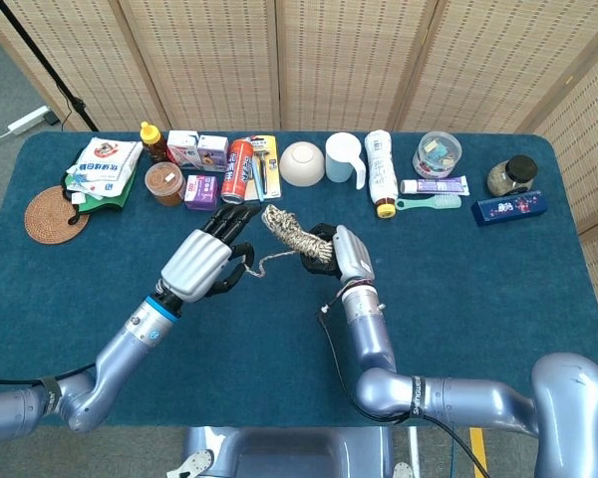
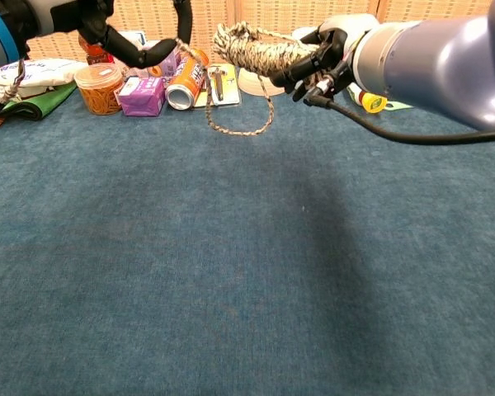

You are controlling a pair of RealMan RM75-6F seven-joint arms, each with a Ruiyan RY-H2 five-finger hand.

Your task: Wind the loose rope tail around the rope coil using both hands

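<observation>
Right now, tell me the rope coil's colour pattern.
Rope coil: cream or beige flecked with dark strands, a braided look. Clearest in the chest view.

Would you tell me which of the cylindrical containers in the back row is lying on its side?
The orange-red can beside the purple carton; the white bottle with the yellow cap lies on its side too.

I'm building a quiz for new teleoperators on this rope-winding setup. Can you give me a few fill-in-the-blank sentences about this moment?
1. The rope coil is held by the robot's ____ hand.
2. The loose tail runs from the coil to the ____ hand.
3. The coil is held ____ the blue table, not resting on it.

Missing words: right; left; above
</observation>
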